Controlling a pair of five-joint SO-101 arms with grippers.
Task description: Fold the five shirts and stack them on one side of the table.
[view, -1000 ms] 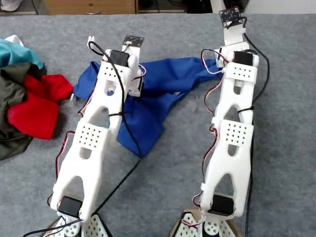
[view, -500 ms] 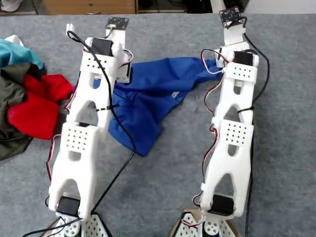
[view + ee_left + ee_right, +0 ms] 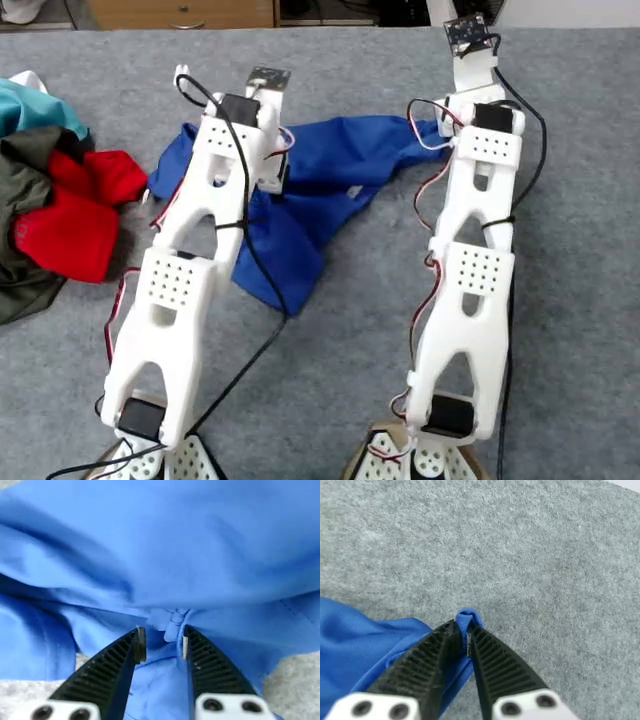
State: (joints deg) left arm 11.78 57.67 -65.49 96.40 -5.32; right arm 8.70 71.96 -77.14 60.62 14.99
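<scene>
Grey felt-covered table [image 3: 330, 380], seen from above. Two white arms come up from the bottom edge of the frame, side by side, left arm at frame left, right arm at frame right.

Crumpled royal-blue cloth shirt [image 3: 330, 160] lies on the table at centre frame. It is spread from under the left arm's wrist across to under the right arm's wrist, with one lobe trailing toward lower centre.

Left claw [image 3: 164, 642]: black ribbed fingers parted, not clamped. The tips sit low over the body of the blue shirt, a small pucker of cloth standing up between them. Blue folds lie all round.

Right claw [image 3: 468, 632]: clenched on a small corner of the blue shirt. A nub of cloth pokes out past the fingertips, with bare grey felt beyond.

Left edge of frame, apart from the blue shirt: a heap of loose garments. Rumpled bright red cloth shirt [image 3: 70, 215] is in the middle, dark olive cloth shirt [image 3: 25, 285] below it, teal cloth shirt [image 3: 35, 105] above.

Top edge: light wooden cabinet front [image 3: 180, 12]
</scene>
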